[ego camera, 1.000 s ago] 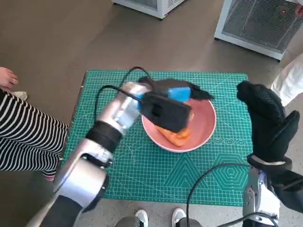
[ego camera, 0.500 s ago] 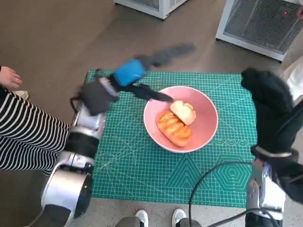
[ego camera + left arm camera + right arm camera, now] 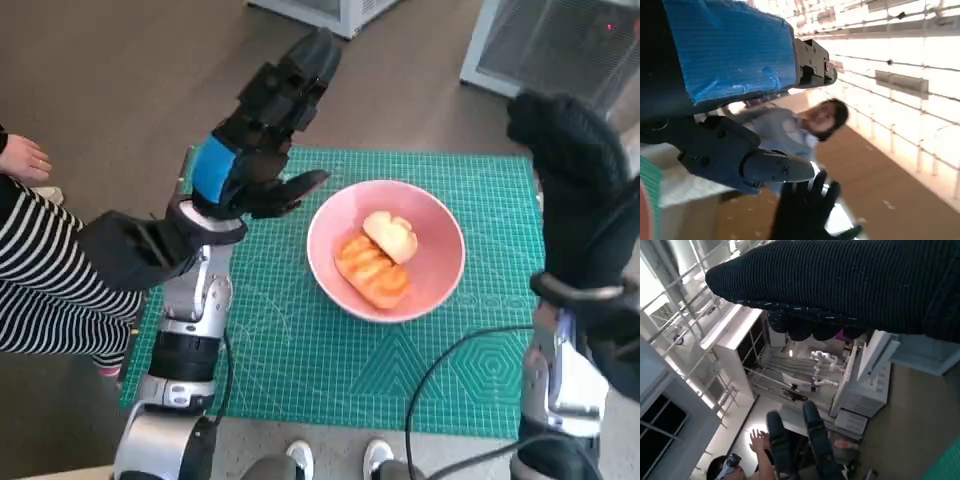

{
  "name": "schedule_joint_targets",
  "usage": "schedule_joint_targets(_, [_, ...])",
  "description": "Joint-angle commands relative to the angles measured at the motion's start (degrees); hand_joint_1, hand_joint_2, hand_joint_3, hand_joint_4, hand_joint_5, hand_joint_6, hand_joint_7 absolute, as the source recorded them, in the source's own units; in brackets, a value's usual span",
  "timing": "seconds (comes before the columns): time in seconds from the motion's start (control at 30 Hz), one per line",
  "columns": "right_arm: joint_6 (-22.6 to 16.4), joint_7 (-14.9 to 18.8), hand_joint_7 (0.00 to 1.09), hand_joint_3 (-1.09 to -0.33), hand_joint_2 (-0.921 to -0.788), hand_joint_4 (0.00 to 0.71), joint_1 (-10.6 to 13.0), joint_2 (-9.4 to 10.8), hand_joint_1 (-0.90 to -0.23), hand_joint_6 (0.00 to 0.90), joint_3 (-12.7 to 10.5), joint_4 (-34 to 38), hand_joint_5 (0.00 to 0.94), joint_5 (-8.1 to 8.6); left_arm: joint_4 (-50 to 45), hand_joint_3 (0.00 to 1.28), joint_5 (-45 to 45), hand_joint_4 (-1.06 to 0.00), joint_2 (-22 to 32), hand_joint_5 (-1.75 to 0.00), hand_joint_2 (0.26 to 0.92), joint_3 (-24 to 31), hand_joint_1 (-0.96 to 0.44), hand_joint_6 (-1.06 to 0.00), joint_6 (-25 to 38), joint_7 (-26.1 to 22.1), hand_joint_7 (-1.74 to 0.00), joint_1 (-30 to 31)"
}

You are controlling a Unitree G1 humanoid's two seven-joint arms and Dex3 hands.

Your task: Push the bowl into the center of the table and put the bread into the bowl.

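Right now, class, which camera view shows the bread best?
The head view: the bread lies fully visible inside the pink bowl on the green mat. The left wrist view catches only a sliver of the bowl's rim, and the right wrist view shows neither.

green cutting mat [image 3: 300, 350] with a white grid across the middle of the head view. striped trousers [image 3: 45, 285] and a bare hand [image 3: 22, 158] at the left edge. two white shoe tips [image 3: 335, 458] at the bottom edge. white grilled cabinet [image 3: 550, 45] in the upper right, another white unit [image 3: 335, 12] at the top edge.
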Motion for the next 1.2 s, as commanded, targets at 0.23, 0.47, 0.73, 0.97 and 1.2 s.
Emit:
schedule_joint_targets(0.23, [1.30, 0.17, 0.51, -0.688, -0.921, 0.140, -2.07, -0.67, -0.685, 0.069, 0.43, 3.40, 0.007, -0.90, -3.07, 0.44, -0.19, -0.03, 0.08, -0.14, 0.921, 0.06, -0.73, 0.00, 1.72, -0.13, -0.41, 2.03])
schedule_joint_targets(0.47, [1.41, 0.63, 0.51, -0.684, -0.921, 0.135, -3.00, -0.99, -0.681, 0.064, 0.46, 4.77, 0.003, -0.74, -1.89, 0.43, 0.07, -0.02, 0.24, -0.14, 0.921, 0.33, -0.72, 0.00, 1.11, -0.38, -0.40, 1.71])
schedule_joint_targets(0.73, [2.02, 0.92, 0.50, -0.689, -0.921, 0.133, -2.94, -1.22, -0.684, 0.062, 0.40, 5.07, 0.001, -0.37, -1.79, 0.42, 0.91, -0.01, 0.48, -0.14, 0.921, 0.35, -0.73, 0.00, 1.10, -0.03, -0.40, 1.75])
schedule_joint_targets(0.97, [2.68, 0.97, 0.50, -0.688, -0.921, 0.132, -2.77, -1.36, -0.689, 0.062, 0.44, 4.89, 0.001, -0.27, -2.01, 0.41, 0.78, -0.01, 0.24, -0.14, 0.921, 0.38, -0.69, 0.00, 1.84, 0.37, -0.39, 1.92])
schedule_joint_targets(1.2, [3.04, 0.61, 0.50, -0.690, -0.921, 0.132, -2.74, -1.64, -0.693, 0.062, 0.56, 4.72, 0.001, -0.85, -1.86, 0.37, 0.30, -0.01, -0.11, -0.14, 0.921, 0.70, -0.67, 0.00, 2.51, 0.98, -0.40, 2.04])
